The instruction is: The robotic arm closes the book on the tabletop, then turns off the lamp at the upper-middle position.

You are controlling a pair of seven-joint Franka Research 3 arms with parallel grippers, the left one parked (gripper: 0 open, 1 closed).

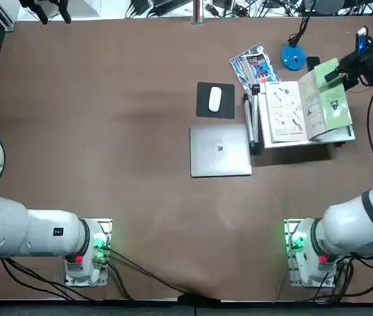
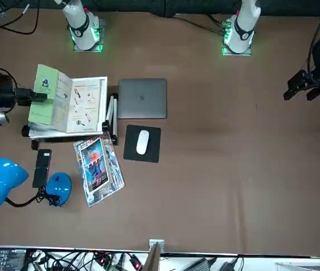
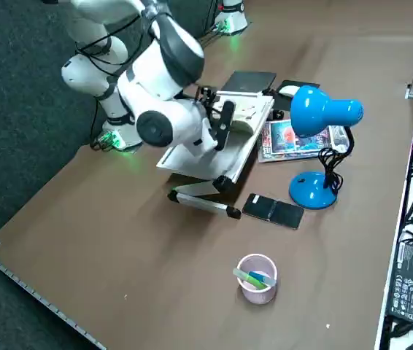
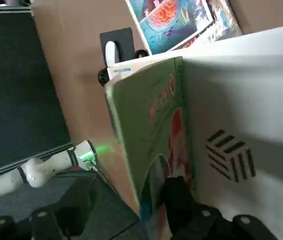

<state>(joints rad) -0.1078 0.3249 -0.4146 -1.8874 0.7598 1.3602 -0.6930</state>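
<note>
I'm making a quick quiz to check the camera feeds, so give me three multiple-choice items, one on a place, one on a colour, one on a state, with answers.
1. Where is the mouse?
A) on the laptop
B) on the black pad
C) in the cup

2. What colour is the lamp's base?
A) blue
B) red
C) yellow

3. How is the book?
A) shut
B) on the floor
C) open

1: B, the white mouse sits on the black pad.
2: A, the lamp's base is a round blue disc.
3: C, the book shows inside pages, its green cover raised beside the right hand.
</note>
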